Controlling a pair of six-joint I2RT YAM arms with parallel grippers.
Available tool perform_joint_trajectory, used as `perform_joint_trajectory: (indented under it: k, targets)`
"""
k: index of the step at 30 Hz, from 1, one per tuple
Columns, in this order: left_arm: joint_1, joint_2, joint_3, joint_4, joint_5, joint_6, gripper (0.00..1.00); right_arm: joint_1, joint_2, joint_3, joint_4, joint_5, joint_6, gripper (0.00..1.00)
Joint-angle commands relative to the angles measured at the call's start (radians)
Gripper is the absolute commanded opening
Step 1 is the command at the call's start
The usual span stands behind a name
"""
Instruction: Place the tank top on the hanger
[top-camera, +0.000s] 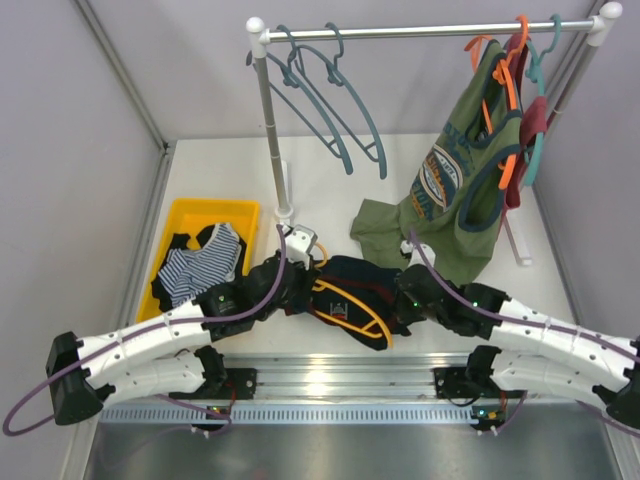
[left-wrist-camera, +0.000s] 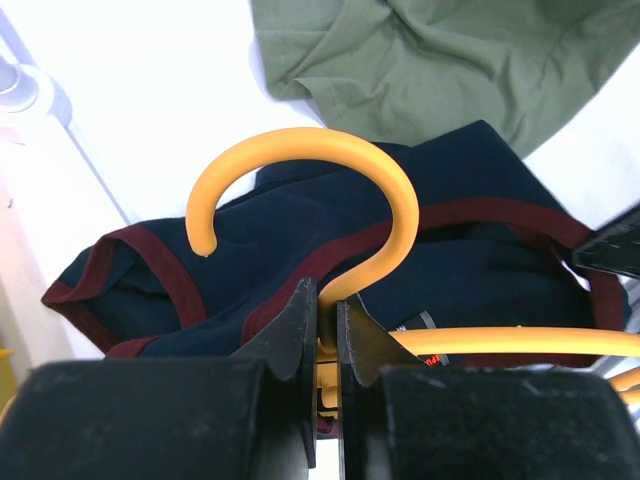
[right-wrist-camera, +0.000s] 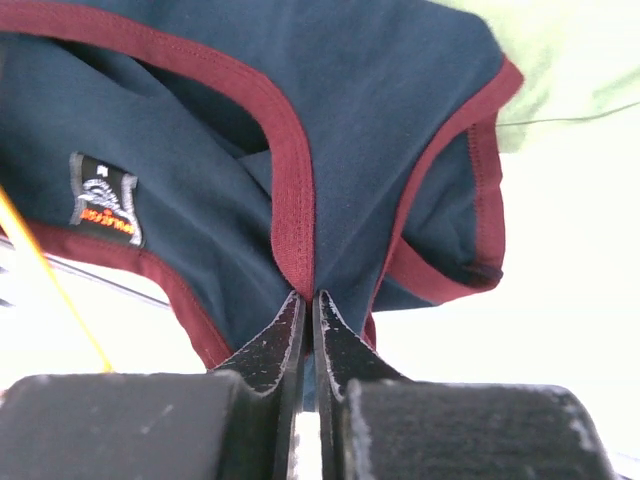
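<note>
**Top external.** The tank top (top-camera: 362, 283) lies bunched on the tabletop (top-camera: 330, 190) between the two arms, just beside the hem of an olive-green top (top-camera: 450, 195) that hangs from the rail (top-camera: 420, 30). The hanger (top-camera: 352, 306) lies across the navy cloth, with its hook end toward the left arm (top-camera: 150, 345). The right arm (top-camera: 540, 335) reaches in from the other side. A yellow bin (top-camera: 205, 208) at the left holds a striped garment (top-camera: 200, 268).

**Left wrist.** The left jaws are clamped narrow on the hanger's neck, just under the curved hook. One yellow bar runs off right over the navy cloth. I cannot tell from here whether it sits on top of the cloth or inside an opening.

**Right wrist.** The right jaws are pinched together on the maroon trim (right-wrist-camera: 296, 190) where two edges of the tank top meet. A woven label (right-wrist-camera: 105, 200) shows on the navy cloth at the left.

**Step in hand (judgement).** This looks like threading: the hanger is held steady while an armhole or neck edge is gripped, ready to be opened. The top is not yet on the hanger.

**Next move calls for:**
- The right arm lifts the trim clear of the tabletop to open a gap.
- The left arm slides one hanger shoulder under that strap without dragging the whole bundle.
- The right side needs a single-layer grip. Two layers pinched together would close the opening.
</note>
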Motion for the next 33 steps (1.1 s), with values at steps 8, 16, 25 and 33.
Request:
perform_joint_trajectory:
  k: [8,16,25,33]
  targets:
    - [-0.001,0.013,0.057,0.025,-0.229,-0.060,0.00,0.002,-0.149,0.023,-0.113,0.016,0.022,0.00]
    - [-0.003,0.065,0.097,-0.006,-0.294,-0.080,0.00,0.002,-0.175,0.038,-0.120,0.005,0.030,0.00]
    - [-0.001,0.093,0.109,-0.012,-0.344,-0.070,0.00,0.001,-0.169,0.136,-0.166,0.016,0.020,0.00]
    - [-0.023,0.145,0.135,0.022,-0.320,-0.060,0.00,0.002,-0.105,0.216,-0.142,-0.003,-0.009,0.00]
